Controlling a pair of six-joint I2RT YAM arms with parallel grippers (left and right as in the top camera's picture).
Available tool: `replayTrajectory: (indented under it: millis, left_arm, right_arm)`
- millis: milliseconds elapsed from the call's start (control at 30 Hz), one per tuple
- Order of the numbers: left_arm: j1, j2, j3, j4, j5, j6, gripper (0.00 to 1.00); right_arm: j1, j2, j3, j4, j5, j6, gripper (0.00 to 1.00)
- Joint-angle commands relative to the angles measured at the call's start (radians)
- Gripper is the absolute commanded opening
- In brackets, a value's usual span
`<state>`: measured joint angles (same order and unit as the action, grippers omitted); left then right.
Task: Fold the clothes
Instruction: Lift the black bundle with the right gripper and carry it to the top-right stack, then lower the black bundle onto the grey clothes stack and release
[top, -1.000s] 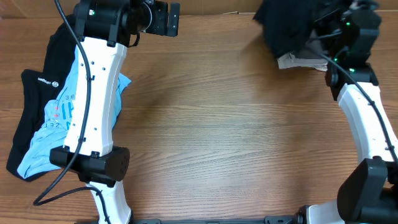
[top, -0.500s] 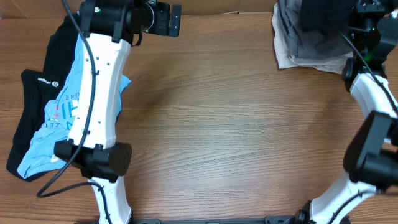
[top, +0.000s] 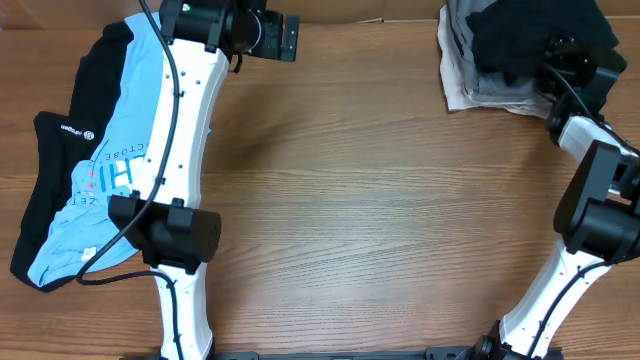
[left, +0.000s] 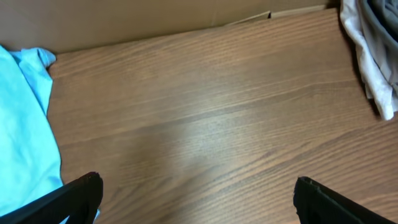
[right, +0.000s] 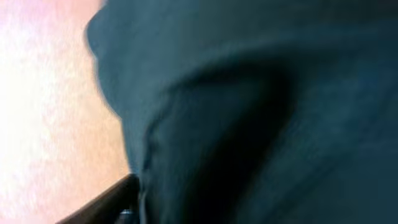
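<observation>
Nearest on the left of the table (top: 380, 230), a blue tee (top: 95, 190) lies spread with its print up, over a black garment (top: 45, 160) that carries a small white logo. The left arm (top: 170, 140) crosses above the tee's right edge. At the far edge the left gripper (top: 290, 38) hangs above bare wood, jaws wide apart with nothing between them. In the far right corner a black shirt (top: 515, 35) lies bunched on a stack of grey and white clothes (top: 462, 92). The right gripper (top: 562, 55) sits at the shirt's right side. Its wrist view is filled with blurred dark cloth, so I cannot tell whether its jaws are apart or clamped.
</observation>
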<state>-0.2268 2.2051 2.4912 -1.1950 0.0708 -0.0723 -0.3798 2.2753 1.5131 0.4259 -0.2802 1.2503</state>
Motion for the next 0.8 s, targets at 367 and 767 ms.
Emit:
replayTrajectory:
  millis: [367,767]
  left_arm:
    - [0.004,0.013,-0.003,0.023,0.008,-0.01,1.0]
    - [0.004,0.013,-0.003,0.042,0.007,-0.01,1.0]
  right_arm:
    - [-0.123,-0.164,0.272,-0.543,-0.175,-0.573,1.0]
    - [0.05,-0.171,0.477,-0.765,0.28,-1.096,1.0]
